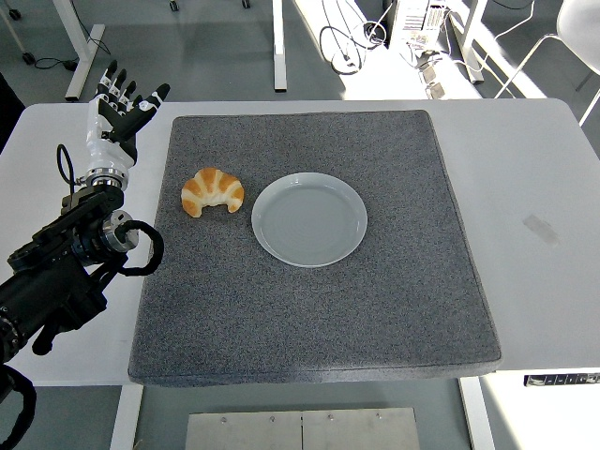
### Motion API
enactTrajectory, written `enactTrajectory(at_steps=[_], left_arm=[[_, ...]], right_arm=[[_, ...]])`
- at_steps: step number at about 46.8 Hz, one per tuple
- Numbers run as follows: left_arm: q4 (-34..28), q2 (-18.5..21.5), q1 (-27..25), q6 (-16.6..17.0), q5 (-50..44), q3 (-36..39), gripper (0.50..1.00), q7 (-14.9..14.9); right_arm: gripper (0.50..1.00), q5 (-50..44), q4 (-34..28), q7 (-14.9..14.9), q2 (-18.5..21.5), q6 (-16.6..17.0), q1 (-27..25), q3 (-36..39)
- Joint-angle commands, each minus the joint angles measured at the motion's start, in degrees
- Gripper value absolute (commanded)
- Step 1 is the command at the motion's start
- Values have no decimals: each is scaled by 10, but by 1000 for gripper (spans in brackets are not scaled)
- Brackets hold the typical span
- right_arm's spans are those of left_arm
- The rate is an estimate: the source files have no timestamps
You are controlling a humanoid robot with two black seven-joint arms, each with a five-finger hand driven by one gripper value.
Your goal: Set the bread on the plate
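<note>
At far left, over the white bench (553, 178) and just off the left edge of the grey mat (319, 309), the left robot hand (117, 108): raised, fingers spread and relaxed, grasping nothing, well apart from the work. No right arm in view. Next, toward the mat's left and far part, the bread (213, 191), a croissant lying flat, just beside the left rim of the plate (309, 219) but not touching it. Long axis roughly left to right, slightly slanted, with the arch bowed toward the far side and both horn tips curling toward the near edge. Probably light, soft and flaky if real, stiffer and slicker if a plastic model; impossible to tell which from here. Either way best taken across the thick middle of the arch, fingers on the far side and thumb in the near hollow, with gentle pressure, never by a thin tip. Plate shallow, pale and bare, so only a short carry rightward.
</note>
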Motion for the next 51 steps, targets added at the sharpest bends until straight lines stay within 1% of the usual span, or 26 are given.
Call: enactTrajectory(at_steps=[1,4,8,17,28,35,39,41,45,51], left_arm=[[0,0,-1,0,1,1,986,0],[0,0,-1,-1,1,1,986,0],[0,0,-3,-11,2,2,987,0],[0,-2,0,-11,1,1,987,0],[0,11,-11,-13,3,1,986,0],[0,29,-34,-18,4,2,974,68],[0,34,-52,-18,6,4,960,103],[-1,43,-59,-19,13,13,943,119],[-2,63,-74,-19,26,51,901,141],[-5,79,-98,-18,36,108,893,167]], right_arm=[[1000,0,0,0,0,0,0,0],[1000,0,0,0,0,0,0,0],[1000,0,0,0,0,0,0,0],[1000,0,0,0,0,0,0,0],[1000,0,0,0,0,0,0,0],[1000,0,0,0,0,0,0,0],[1000,0,0,0,0,0,0,0],[1000,0,0,0,0,0,0,0],[1000,0,0,0,0,0,0,0],[1000,0,0,0,0,0,0,0]])
